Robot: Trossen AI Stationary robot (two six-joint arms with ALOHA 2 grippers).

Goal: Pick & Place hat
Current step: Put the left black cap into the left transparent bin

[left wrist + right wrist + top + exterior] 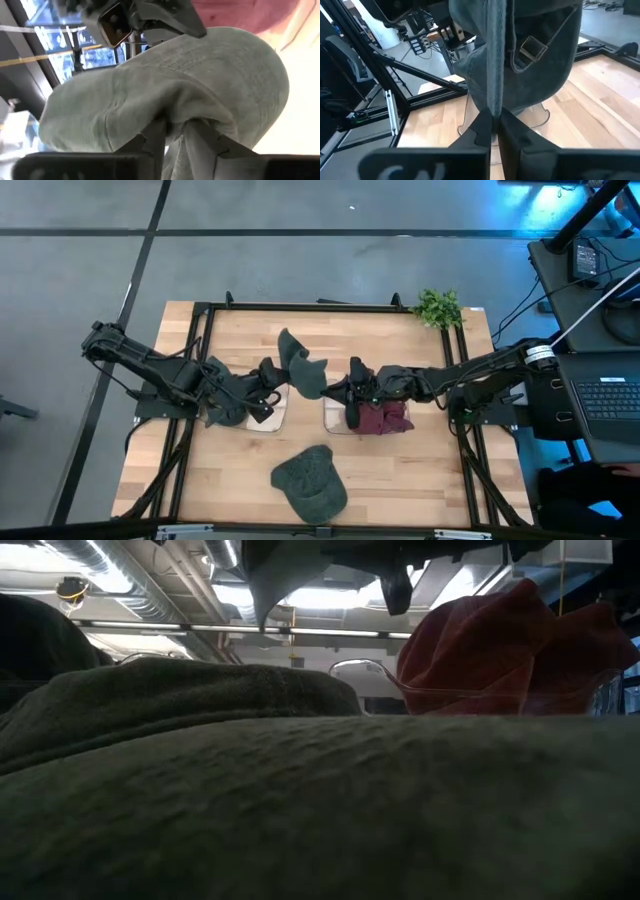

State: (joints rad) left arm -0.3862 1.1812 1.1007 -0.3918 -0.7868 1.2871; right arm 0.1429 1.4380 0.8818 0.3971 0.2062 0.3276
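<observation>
A dark grey-green hat (301, 368) is held up between both grippers over the middle of the table, its back strap buckle (533, 47) showing in the right wrist view. My left gripper (272, 393) is slightly open around it from the left, and my right gripper (349, 391) is shut on it from the right. A second grey-green hat (311, 479) lies flat on the table near the front edge. A dark red hat (385, 418) sits in a clear tray (400, 692) below the right gripper. My left gripper has a bunched fold of the hat's cloth (176, 119) between its two fingers, coming from the table's left. The crown (220, 75) bulges beyond the fingers, lifted clear of the table. My right gripper pinches a thin edge of the hat (493, 107) between its two fingers (481, 129), coming from the table's right. The edge runs straight out from the fingers, drawn fairly taut. The hat hangs off the table.
A second clear tray (270, 417) lies under the left gripper. A small green plant (438, 307) stands at the far right corner. A black frame (300, 306) borders the wooden table. A laptop (610, 402) and cables sit off the table's right side.
</observation>
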